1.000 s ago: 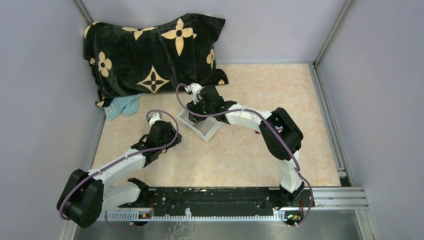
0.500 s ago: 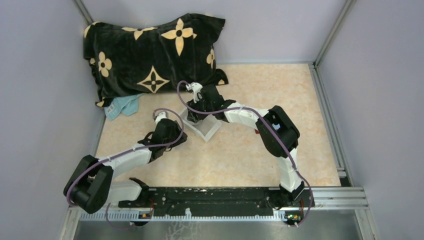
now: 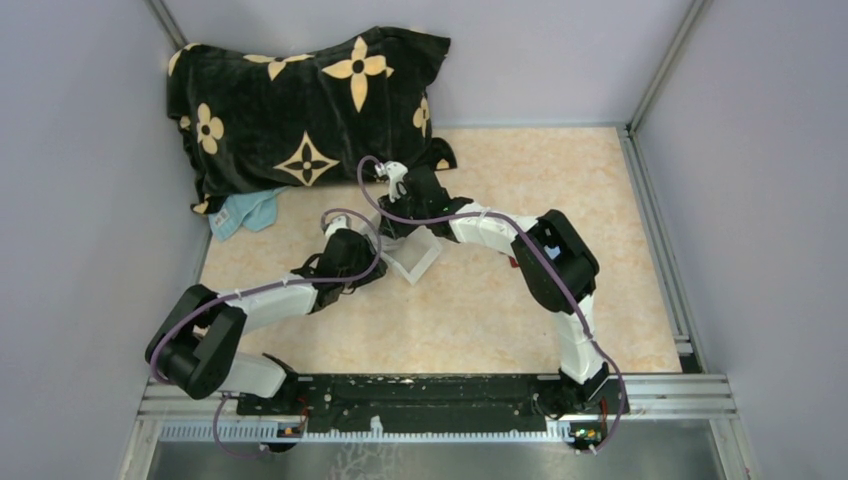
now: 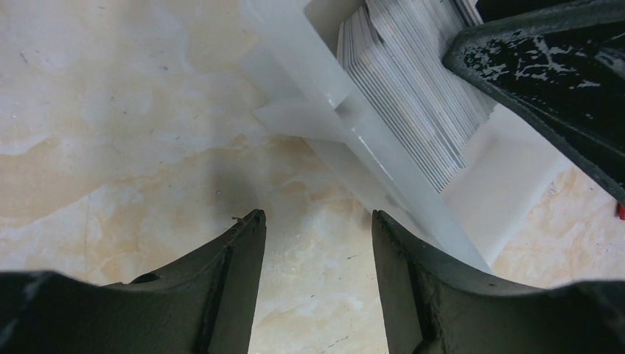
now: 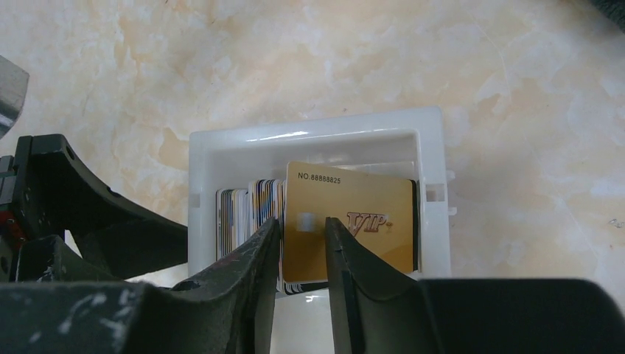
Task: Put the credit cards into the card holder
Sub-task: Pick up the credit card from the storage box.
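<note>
Surface: a marbled beige surface (image 5: 516, 88), with pale walls on three sides.
Pillow: a black pillow (image 3: 300, 100) with pale flower motifs lies in the far left corner, at 11 o'clock from the tray.
Blue cloth: a small blue cloth (image 3: 245, 212) lies at the pillow's near edge, at 9 o'clock from the tray and well apart from it.
White tray: an open-topped white tray (image 5: 309, 140) rests on the surface a little left of centre, turned diagonally to the surface's edges.
Credit cards: the credit cards (image 4: 420, 88) stand on edge inside the white tray, packed in a tight row.
Gold card: the gold card (image 5: 368, 221) is marked "VIP" and "NO.88888825". It rises above the rest of the pack at the 3 o'clock end of the row in the right wrist view, with its face in plain sight.
Right hand: the right hand (image 5: 302, 223) hangs over the tray, reaching in from 2 o'clock. Its fingers (image 5: 258, 280) stand a narrow gap apart, and the chip end of the gold card shows in that gap. I cannot tell whether the pads touch the card.
Left hand: the left hand (image 4: 317, 215) sits low over the surface at 8 o'clock from the tray. Its fingers (image 4: 236, 287) are spread with only bare surface between them. The tray's outer wall is just beside the fingertips, and I cannot tell whether they touch it.
Red sliver: a red sliver (image 3: 515, 263) shows under the right forearm, at 3 o'clock from the tray. I cannot tell what it is.
</note>
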Tool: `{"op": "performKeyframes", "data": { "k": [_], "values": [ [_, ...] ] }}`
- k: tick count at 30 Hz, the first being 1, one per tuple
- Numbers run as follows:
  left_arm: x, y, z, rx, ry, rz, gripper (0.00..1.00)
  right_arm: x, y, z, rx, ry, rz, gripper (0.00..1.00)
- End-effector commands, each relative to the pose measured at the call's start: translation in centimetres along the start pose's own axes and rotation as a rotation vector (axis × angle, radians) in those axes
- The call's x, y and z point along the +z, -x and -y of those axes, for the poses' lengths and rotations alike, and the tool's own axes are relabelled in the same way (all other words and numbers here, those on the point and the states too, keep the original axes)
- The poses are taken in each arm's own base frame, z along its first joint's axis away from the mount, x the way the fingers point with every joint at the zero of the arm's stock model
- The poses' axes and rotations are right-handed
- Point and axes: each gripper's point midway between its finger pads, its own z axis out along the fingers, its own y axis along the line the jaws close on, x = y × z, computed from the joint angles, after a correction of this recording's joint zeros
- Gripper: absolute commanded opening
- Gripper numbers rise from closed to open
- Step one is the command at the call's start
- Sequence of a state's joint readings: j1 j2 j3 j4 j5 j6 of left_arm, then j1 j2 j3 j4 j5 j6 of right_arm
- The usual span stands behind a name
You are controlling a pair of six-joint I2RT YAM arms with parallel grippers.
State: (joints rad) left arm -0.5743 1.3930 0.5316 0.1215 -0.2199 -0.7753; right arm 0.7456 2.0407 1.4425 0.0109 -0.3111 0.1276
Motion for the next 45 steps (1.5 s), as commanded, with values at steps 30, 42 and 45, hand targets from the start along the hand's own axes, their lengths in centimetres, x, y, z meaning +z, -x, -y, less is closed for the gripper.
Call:
{"op": "performKeyframes", "data": {
  "k": [30, 42, 45],
  "values": [
    [-0.4, 1.1, 1.2, -0.044, -0.012, 0.051, 0.62, -2.5, 4.5, -4.2, -0.008, 0.078, 0.083, 0.32],
    [-0.4, 1.0, 0.8, -0.044, 0.001, 0.055, 0.62, -3.0, 5.1, -4.8, -0.013, 0.08, 0.093, 0.31],
    [-0.4, 1.1, 0.8, -0.045, 0.001, 0.057, 0.61, -2.9, 4.8, -4.5, -0.011, 0.067, 0.085, 0.26]
  ]
}}
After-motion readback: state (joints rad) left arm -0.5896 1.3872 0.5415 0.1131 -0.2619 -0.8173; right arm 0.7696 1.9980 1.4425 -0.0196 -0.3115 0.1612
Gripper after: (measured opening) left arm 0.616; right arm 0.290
